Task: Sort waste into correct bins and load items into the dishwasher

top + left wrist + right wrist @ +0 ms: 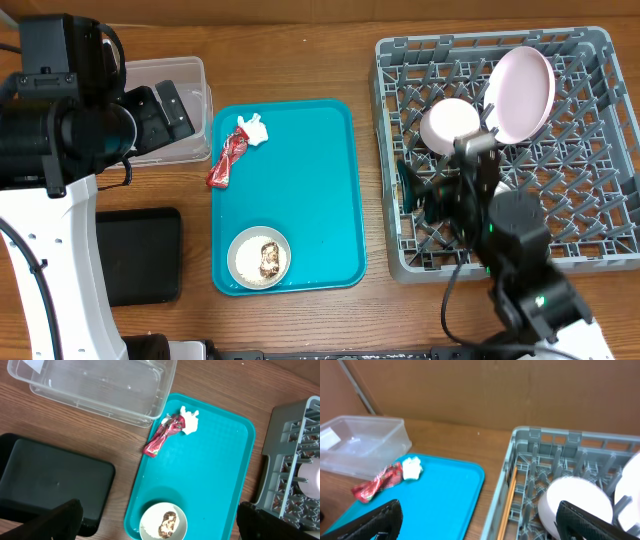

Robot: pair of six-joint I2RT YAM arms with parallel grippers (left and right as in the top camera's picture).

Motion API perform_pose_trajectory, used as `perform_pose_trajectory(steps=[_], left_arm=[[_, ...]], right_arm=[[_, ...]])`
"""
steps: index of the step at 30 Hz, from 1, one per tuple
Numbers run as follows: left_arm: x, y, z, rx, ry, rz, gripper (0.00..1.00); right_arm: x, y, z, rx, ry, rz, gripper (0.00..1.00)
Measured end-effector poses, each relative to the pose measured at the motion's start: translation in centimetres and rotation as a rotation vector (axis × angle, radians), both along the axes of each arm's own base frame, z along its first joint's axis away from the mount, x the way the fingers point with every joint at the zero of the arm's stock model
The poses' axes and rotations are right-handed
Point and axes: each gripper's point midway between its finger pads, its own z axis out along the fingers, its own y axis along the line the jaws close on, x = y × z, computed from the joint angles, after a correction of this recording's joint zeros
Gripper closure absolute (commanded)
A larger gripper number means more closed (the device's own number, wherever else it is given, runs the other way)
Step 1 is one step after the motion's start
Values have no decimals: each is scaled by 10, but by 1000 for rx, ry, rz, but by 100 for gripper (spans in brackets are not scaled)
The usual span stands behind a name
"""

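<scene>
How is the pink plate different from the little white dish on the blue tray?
The pink plate stands on its edge in the rack; the dish lies flat on the tray. The plate is pink and looks bare; the dish is white with a food scrap in it. The plate looks bigger than the dish. Both are round.

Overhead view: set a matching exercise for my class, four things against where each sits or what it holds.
Things: 1 pink plate; 2 red wrapper; 3 small bowl; 4 clear tub.
Places: A on the wooden table; B holding food scraps; C standing in the grey rack; D across the blue tray's edge.
Pairs: 1-C, 2-D, 3-B, 4-A.
</scene>
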Motion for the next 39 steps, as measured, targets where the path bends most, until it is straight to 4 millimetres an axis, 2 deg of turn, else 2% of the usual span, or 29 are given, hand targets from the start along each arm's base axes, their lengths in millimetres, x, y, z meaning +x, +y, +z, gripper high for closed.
perform_pose_trajectory(steps=[8, 11, 17, 20, 39], left_arm=[[0, 0, 0, 0, 0, 0, 0], [0, 0, 0, 0, 0, 0, 0], [0, 0, 0, 0, 0, 0, 0], [0, 0, 0, 0, 0, 0, 0], [0, 0, 0, 0, 0, 0, 0]], right_arm=[[-38, -15, -42, 63, -125, 16, 0], [-46, -22, -60, 83, -165, 14, 0], [-55, -37, -80, 106, -218, 0, 0], [-57, -42, -72, 115, -254, -11, 0], [-57, -42, -76, 111, -239, -12, 0]])
